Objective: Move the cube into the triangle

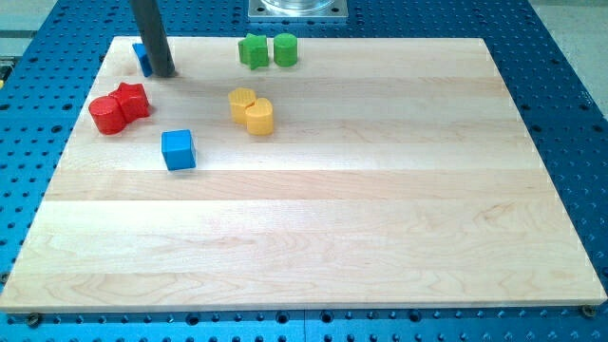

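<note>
Camera view shows a pale wooden counter (pixel 313 237) lying on a blue perforated base (pixel 560 57). A dark rod (pixel 150 33) comes down from the view's top at the far left, and my tip (pixel 163 74) rests on the counter there. This arm carries no claw, so I cannot tell any spread or pressed state; only the rod is seen.

Just to the left of the tip, touching it or almost touching, there is a small blue block (pixel 142 58). The rod hides most of it, so its shape I cannot tell for sure.

The blue cube (pixel 179 149) stands alone, nearer than the tip and slightly to the right of it, well apart from the rod. To the left of the cube and a little farther away are two red blocks: a red cylinder (pixel 107 115) and a red block with an angular outline (pixel 132 101), which touch each other.

To the right of the cube and somewhat farther away, a yellow hexagonal block (pixel 242 100) and a yellow heart-shaped block stand together, touching. At the far edge, right of the rod, two green blocks sit side by side: one with an uneven outline (pixel 253 50) and a green cylinder (pixel 286 49).

A grey metal plate (pixel 298 9) shows beyond the far edge of the counter.
</note>
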### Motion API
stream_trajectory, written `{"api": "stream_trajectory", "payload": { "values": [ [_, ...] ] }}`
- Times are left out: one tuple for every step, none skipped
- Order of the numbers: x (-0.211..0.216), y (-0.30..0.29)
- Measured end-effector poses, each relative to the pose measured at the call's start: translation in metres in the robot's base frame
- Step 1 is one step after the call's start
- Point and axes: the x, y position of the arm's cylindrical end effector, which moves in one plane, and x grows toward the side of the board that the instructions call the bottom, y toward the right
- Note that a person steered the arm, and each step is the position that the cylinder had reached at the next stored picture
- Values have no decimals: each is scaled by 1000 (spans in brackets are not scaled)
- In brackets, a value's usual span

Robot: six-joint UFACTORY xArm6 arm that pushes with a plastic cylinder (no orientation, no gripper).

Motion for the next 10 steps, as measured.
{"api": "stream_trajectory", "payload": {
  "values": [
    [59, 56],
    [123, 80],
    [191, 75],
    [216, 73],
    [207, 41],
    [161, 55],
    [139, 66],
    [144, 78],
    [157, 77],
    [177, 78]
  ]
}}
